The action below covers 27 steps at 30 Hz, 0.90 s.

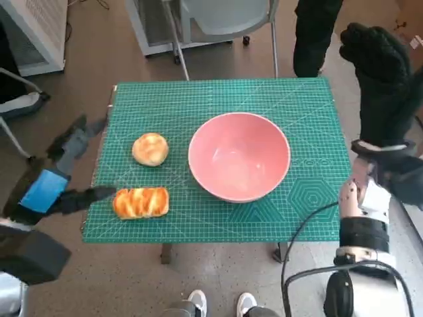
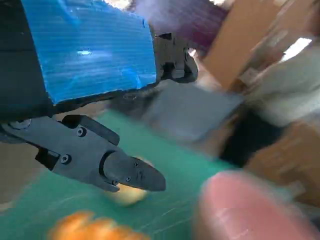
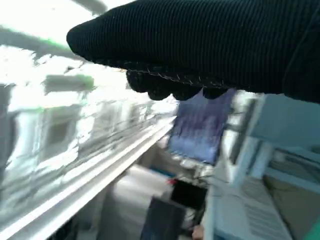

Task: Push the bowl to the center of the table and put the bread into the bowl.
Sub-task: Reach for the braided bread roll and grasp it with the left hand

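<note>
Hands off the table, bread beside the bowl

Bowl (image 1: pixel 239 156) as landmark: the pink bowl sits on the green mat (image 1: pixel 225 218) that covers the table, a little toward the robot's right of the middle, and it has nothing in it.

Nearest the robot on the left side of the bowl lies the braided bread (image 1: pixel 141 202), golden and glazed, close to the mat's near edge and apart from the bowl's rim. Just beyond it, also left of the bowl and near its rim without touching, lies the round bun (image 1: pixel 150 149).

The left hand (image 1: pixel 65 173) hangs over the table's left edge, farther from the bowl than either bread. Its fingers are spread apart and it holds nothing; one lower fingertip (image 1: pixel 104 193) points at the braided bread and comes just beside its end, though contact cannot be made out. The left wrist view is blurred, but it shows the black fingers (image 2: pixel 132 172) apart above the mat, with the bun behind them and the braided bread and the bowl at the picture's lower edge.

The right hand (image 1: pixel 378 63) is raised off the bowl's right, beyond the mat's far right corner, well apart from the bowl and both breads. The glove holds nothing; how far its fingers are curled cannot be told.
</note>
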Tool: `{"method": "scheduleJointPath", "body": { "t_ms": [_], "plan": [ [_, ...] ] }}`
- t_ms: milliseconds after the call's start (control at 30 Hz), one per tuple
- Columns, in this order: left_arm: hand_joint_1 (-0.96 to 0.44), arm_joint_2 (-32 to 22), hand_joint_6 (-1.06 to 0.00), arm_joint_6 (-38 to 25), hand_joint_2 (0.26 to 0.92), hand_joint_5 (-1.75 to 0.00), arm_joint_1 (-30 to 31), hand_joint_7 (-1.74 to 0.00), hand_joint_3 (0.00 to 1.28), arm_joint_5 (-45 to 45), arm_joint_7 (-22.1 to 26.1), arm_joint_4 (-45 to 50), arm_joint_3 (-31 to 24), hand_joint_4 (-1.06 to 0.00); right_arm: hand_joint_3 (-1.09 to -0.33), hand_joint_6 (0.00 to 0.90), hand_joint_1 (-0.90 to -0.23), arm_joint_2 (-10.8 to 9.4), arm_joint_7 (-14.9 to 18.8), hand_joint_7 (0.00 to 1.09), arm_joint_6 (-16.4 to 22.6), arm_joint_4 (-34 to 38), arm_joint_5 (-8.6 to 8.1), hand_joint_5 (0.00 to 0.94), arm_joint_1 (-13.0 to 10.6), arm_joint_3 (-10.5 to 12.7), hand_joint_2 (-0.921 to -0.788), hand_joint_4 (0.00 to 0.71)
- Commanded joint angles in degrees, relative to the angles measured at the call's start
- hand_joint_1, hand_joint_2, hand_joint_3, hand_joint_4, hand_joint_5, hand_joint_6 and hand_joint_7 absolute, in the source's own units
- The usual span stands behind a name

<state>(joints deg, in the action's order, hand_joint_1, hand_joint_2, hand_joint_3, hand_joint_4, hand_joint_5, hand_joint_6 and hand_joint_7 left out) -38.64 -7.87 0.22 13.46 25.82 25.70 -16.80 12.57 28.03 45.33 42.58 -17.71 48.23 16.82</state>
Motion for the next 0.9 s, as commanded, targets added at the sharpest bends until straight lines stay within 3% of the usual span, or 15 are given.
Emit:
{"method": "scheduleJointPath", "body": {
  "t_ms": [33, 200, 433, 900],
  "plan": [
    [-0.28, -3.16, -0.25, -11.01, 0.75, 0.0, 0.58, -0.1, 0.0, 0.27, 6.37, 6.0, 3.35, -0.08, -0.556, 0.403, -0.406, -0.19, 1.62, 0.01, 0.07, -0.97, -1.0, 0.004, -2.04, -0.74, -0.921, 0.283],
    [-0.13, -5.73, -0.28, -18.8, 0.732, 0.0, -0.09, -0.06, 0.0, 1.46, 10.62, 8.75, 7.45, -0.07, -0.543, 0.404, -0.416, -0.25, 0.6, 0.01, -1.0, -2.14, -0.43, 0.005, -2.54, -1.38, -0.921, 0.289],
    [-0.09, -7.47, -0.29, -24.43, 0.733, 0.0, -2.1, -0.03, 0.0, 4.14, 12.35, 9.17, 13.41, -0.06, -0.534, 0.405, -0.424, -0.31, -0.34, 0.01, -2.63, -3.16, 0.0, 0.005, -2.92, -2.06, -0.921, 0.292],
    [-0.15, -5.44, -0.3, -20.84, 0.729, 0.0, -6.83, -0.01, 0.01, 10.52, 10.01, -1.79, 25.73, -0.06, -0.525, 0.399, -0.428, -0.9, 0.06, 0.0, -4.64, -3.83, -0.82, 0.002, -3.21, -2.8, -0.921, 0.289]
  ]
}}
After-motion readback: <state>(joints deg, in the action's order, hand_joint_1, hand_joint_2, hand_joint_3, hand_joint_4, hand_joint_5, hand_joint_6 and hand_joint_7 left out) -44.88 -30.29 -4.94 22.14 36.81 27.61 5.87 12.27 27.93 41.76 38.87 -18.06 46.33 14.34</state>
